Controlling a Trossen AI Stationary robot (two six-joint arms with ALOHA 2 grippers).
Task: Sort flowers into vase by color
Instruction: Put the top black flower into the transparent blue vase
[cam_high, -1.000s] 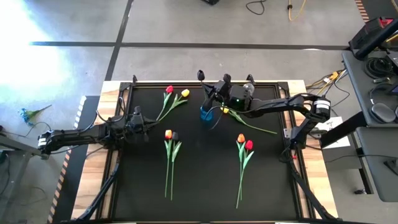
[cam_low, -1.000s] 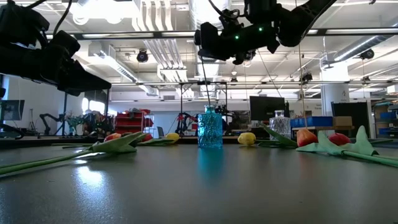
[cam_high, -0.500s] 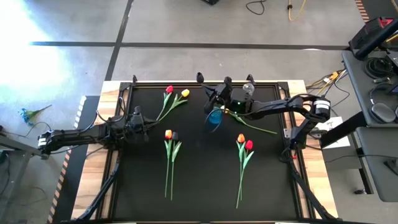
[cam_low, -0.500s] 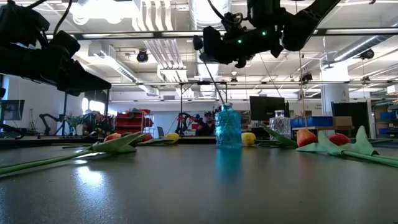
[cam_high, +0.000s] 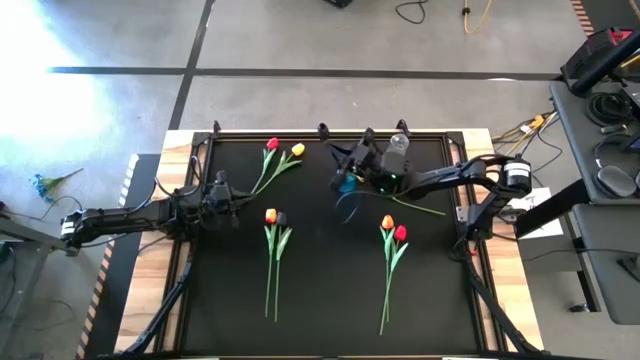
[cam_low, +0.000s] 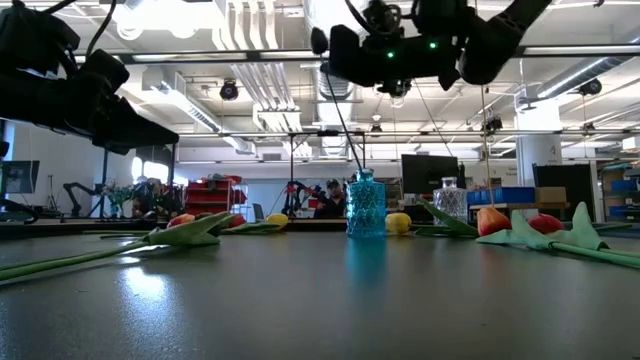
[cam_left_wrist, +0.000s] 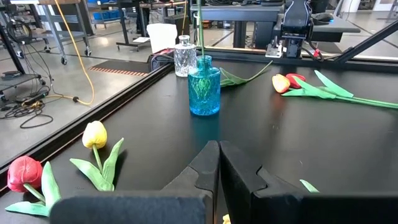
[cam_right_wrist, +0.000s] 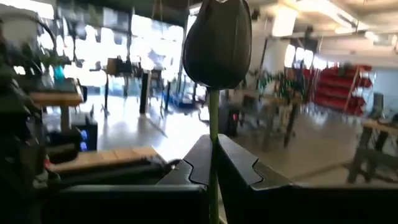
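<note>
My right gripper (cam_right_wrist: 212, 163) hovers above the blue glass vase (cam_high: 347, 183) (cam_low: 366, 205) (cam_left_wrist: 204, 87), shut on a near-black tulip (cam_right_wrist: 217, 43). That tulip's stem (cam_low: 345, 125) slants down into the vase's mouth. The vase stands upright on the black mat. My left gripper (cam_left_wrist: 218, 163), shut and holding nothing, waits at the mat's left side (cam_high: 228, 203). Lying flat on the mat are a red and yellow pair (cam_high: 285, 150), an orange and dark pair (cam_high: 275, 217), an orange and red pair (cam_high: 393, 228), and a yellow tulip (cam_low: 398, 222) beside the vase. My right gripper pinches the near-black tulip's stem (cam_right_wrist: 213, 134) between its two fingers, a short way below the head, which stands out past the fingertips. The fingers lie across the stem. The flower is lifted, and its lower stem end sits inside the blue vase.
A clear glass vase (cam_high: 399, 142) (cam_left_wrist: 184, 56) stands at the far edge, right of the blue one. A raised black frame (cam_high: 300, 133) runs round the mat. Open mat lies between the flower pairs and toward the near edge.
My right gripper has moved toward the table's right edge and risen a little, keeping hold of the dark tulip. The blue vase, with the stem in it, has slid along the mat toward the right and still stands upright.
</note>
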